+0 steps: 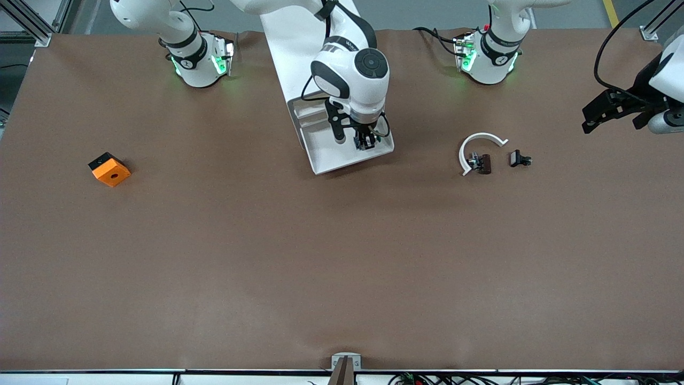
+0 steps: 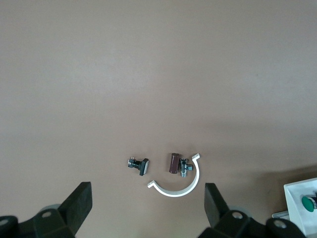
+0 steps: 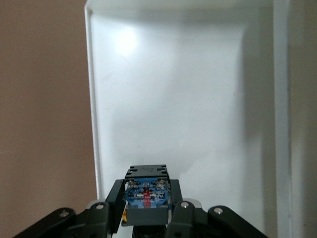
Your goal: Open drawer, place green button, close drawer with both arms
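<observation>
Holding button over open drawer.
Right gripper point(image 1: 366, 141) clamped on the button point(image 3: 146, 193) above the drawer point(image 1: 326, 156), ready for release; left gripper point(image 2: 148, 206) waiting wide open, empty, over the worktop point(image 1: 342, 256).

Glossy white plastic drawer point(image 3: 188, 89); table point(image 1: 320, 256) cover matt, perhaps paper.

Even, soft overhead light falls on my brown matte table point(image 1: 342, 256), with a pale sheen toward the front camera. Shadows under my arms are short and faint. In my right wrist view the shallow white plastic drawer point(image 3: 188, 99) shows a bright glare patch; edges stay sharp.
</observation>
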Tool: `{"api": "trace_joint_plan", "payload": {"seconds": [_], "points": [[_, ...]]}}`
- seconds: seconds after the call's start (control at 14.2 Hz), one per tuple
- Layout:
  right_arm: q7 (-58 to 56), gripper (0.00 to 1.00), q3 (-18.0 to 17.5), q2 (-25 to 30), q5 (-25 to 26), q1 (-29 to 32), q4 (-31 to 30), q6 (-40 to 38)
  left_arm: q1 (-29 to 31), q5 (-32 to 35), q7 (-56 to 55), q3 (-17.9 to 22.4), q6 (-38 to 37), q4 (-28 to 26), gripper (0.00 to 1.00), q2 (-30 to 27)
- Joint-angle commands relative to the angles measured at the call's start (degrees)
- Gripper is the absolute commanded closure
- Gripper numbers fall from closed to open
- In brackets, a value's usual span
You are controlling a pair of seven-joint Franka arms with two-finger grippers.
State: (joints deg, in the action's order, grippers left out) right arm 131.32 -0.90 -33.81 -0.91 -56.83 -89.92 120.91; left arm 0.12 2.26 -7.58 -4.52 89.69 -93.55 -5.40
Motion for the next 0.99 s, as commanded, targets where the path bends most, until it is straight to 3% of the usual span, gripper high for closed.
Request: {"api": "trace_joint_plan", "payload": {"seconds": [0.0,0.14,0.21,0.28,0.35,0.56,0.92], "points": [[1.22,1.0,0.63,-0.46,-1.02,-0.92,-0.08,0.38,1.02,-0.24,1.08,-1.19,0.93,-1.63,0.0,-1.55],[1.04,1.0,0.55,-0.55,-1.81,-0.74,-0.08,0.3,1.2,-0.24,1.17,-1.19,0.93,-1.72,0.0,-1.37],[0.26,0.92,0.63,-0.81,-1.9,-0.65,0.0,0.03,1.2,-0.24,1.17,-1.19,0.93,-1.72,0.0,-1.46],[-0.88,0.41,0.55,-0.73,-1.9,-0.48,0.0,-0.14,1.11,-0.24,1.17,-1.19,0.67,-1.81,0.0,-1.55],[-2.46,0.0,0.54,-0.81,-1.9,-0.48,0.0,-0.32,0.94,-0.15,1.17,-1.19,0.14,-1.64,0.0,-1.55],[-8.69,0.0,0.54,-0.64,-2.34,0.48,0.35,-1.37,0.93,-0.15,1.17,-1.19,-0.39,-1.64,0.0,-1.55],[-29.69,0.0,0.63,-0.11,-7.35,6.98,11.23,-19.44,1.2,-0.15,1.52,-1.19,-1.18,-2.16,0.0,-1.98]]}}
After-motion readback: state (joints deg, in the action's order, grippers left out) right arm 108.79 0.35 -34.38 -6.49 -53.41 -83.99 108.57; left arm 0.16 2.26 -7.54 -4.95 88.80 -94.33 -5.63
